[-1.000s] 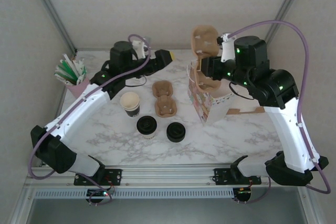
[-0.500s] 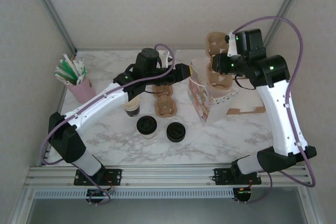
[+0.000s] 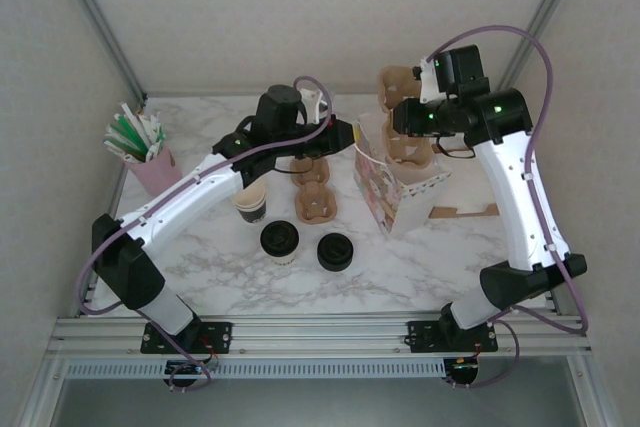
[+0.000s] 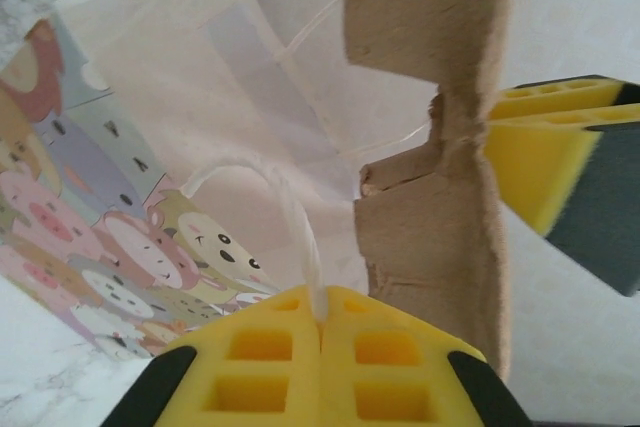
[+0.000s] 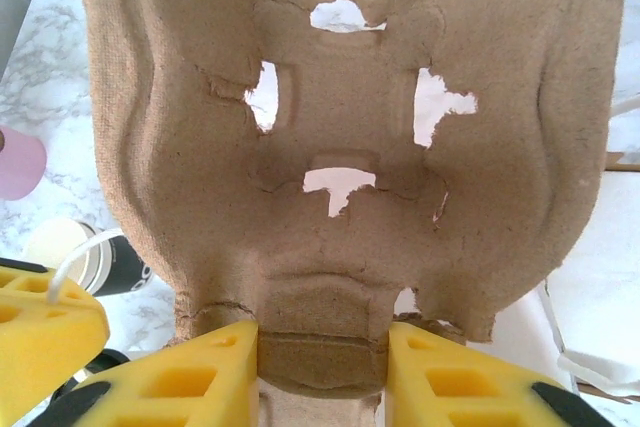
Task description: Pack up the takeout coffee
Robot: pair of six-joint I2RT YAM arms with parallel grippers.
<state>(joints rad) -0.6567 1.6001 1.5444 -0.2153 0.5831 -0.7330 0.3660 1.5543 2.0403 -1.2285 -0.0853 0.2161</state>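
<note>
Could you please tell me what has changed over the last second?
The left gripper swung right to the paper bag and shut on its white handle. The right gripper, still clamped on the cup carrier, drew back slightly, carrier still over the bag. The takeout coffee, open cup, loose lid and spare carrier stayed put.

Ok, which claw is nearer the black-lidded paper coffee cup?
Left. The left claw, shut on the cartoon-printed paper bag's string handle, sits beyond and right of the black-lidded paper cup. The right claw, gripping the brown pulp cup carrier, is farther right, over the bag.
</note>
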